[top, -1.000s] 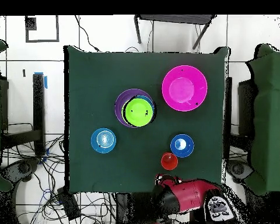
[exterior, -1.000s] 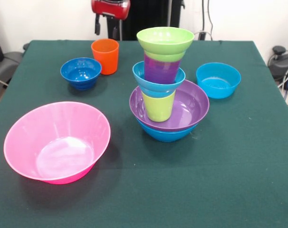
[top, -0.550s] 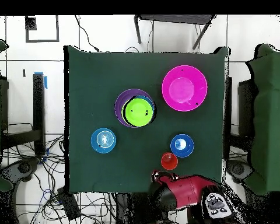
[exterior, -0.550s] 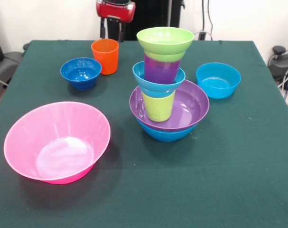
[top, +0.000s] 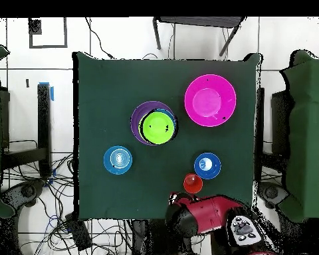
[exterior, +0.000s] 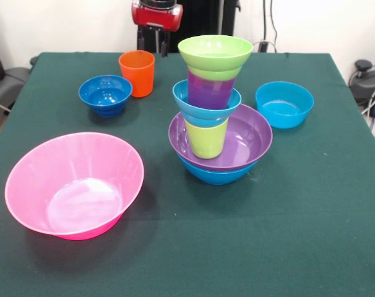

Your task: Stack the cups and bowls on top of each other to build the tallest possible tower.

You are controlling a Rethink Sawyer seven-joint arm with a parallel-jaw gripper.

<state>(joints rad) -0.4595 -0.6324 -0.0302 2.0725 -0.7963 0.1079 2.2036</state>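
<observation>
The tower stands mid-table: a blue bowl (exterior: pixel 215 174) at the base, then a purple bowl (exterior: pixel 252 133), an upright lime green cup (exterior: pixel 206 139), a turquoise bowl (exterior: pixel 205 111), a purple cup (exterior: pixel 210 91) and a lime green bowl (exterior: pixel 215 51) on top. From overhead the tower (top: pixel 155 125) shows as green inside purple. An orange cup (exterior: pixel 137 72) stands upright at the back, with a dark blue bowl (exterior: pixel 105 94) beside it. My gripper (exterior: pixel 153 43) hangs open and empty above the table near its far edge, just behind and right of the orange cup.
A huge pink bowl (exterior: pixel 74 184) sits near the front left and a loose turquoise bowl (exterior: pixel 284 104) at the right. Overhead, the red arm (top: pixel 205 216) reaches in over the table edge below the orange cup (top: pixel 193 183). Pink bowl (top: pixel 210 99) and turquoise bowl (top: pixel 117 160) flank the tower.
The gripper has shifted rightward in the front view, from behind the orange cup to behind-right of it. No cups or bowls have moved.
</observation>
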